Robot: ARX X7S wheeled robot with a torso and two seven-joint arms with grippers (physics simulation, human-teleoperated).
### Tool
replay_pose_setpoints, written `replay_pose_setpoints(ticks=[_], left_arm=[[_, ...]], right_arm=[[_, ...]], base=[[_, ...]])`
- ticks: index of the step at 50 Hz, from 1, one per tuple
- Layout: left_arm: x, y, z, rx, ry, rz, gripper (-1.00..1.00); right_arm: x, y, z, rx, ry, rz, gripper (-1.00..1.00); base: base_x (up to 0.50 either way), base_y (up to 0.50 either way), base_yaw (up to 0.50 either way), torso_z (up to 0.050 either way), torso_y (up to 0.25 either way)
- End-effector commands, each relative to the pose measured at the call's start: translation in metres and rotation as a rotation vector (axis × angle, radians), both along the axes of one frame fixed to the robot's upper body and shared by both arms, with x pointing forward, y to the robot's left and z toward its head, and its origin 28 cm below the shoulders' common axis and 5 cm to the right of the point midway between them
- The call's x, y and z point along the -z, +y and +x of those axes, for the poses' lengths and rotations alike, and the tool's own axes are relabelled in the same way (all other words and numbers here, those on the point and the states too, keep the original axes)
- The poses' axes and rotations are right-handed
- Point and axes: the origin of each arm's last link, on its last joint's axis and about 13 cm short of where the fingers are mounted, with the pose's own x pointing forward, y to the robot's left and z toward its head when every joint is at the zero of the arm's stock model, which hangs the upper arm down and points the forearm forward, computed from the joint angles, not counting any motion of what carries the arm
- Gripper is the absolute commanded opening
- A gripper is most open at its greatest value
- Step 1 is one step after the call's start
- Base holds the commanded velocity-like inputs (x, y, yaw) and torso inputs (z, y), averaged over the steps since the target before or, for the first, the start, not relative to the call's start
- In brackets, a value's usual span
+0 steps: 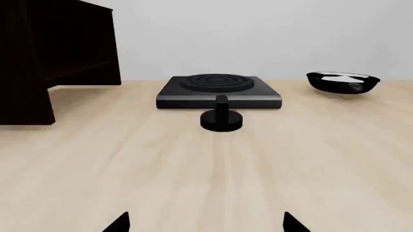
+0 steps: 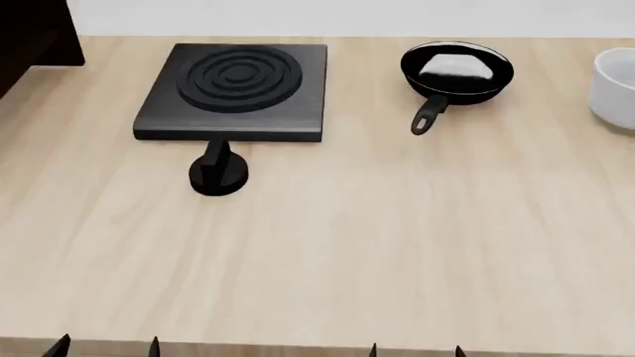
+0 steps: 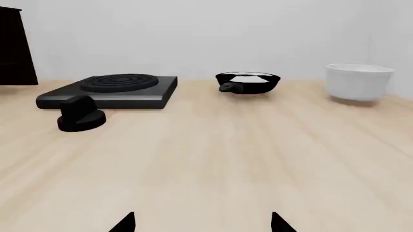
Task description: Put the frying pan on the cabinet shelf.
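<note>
Left wrist view: pale wood table [image 1: 193, 164]. Left gripper [image 1: 206, 223] shows two dark fingertips spread wide, holding nothing. Ahead: round black knob [image 1: 221, 120] just in front of square hob plate [image 1: 218, 91]. Dark cabinet shelf [image 1: 51, 58] off to one side; frying pan [image 1: 343, 82] on the other, well apart.

Head view: pan sits on table between hob and white cup [image 2: 615, 88], handle toward robot.

Right wrist view: right gripper [image 3: 201, 222] tips apart, empty; pan beyond.
</note>
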Motion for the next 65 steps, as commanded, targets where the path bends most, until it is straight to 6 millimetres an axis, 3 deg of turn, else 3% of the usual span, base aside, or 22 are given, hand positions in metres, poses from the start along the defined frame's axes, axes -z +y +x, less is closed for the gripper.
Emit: replay_pose_setpoints(ticks=[1,5,28,42,65], left_arm=[[0.000,0.000,0.000,0.000,0.000,0.000,1.00],[0.001,0.000,0.000,0.004,0.001,-0.003,1.00],[0.006,-0.001,0.002,0.020,0.030,0.018,1.00],[0.018,0.005,0.007,0.042,-0.055,0.001,1.00],[0.003,-0.001,0.000,0.046,-0.037,0.005,1.00]], right_arm=[[0.000,0.000,0.000,0.000,0.000,0.000,1.00],[-0.001,0.001,-0.002,-0.013,0.000,-0.079,1.00],[-0.005,0.001,0.001,0.005,0.001,-0.013,1.00],[-0.006,0.001,0.002,0.009,-0.002,-0.007,1.00],[0.007,-0.003,0.007,0.008,0.002,-0.013,1.00]], base=[[0.00,0.00,0.00,0.000,0.000],[0.00,0.00,0.00,0.000,0.000],[0.00,0.00,0.00,0.000,0.000],[0.00,0.00,0.00,0.000,0.000],[0.00,0.00,0.00,0.049,0.018]])
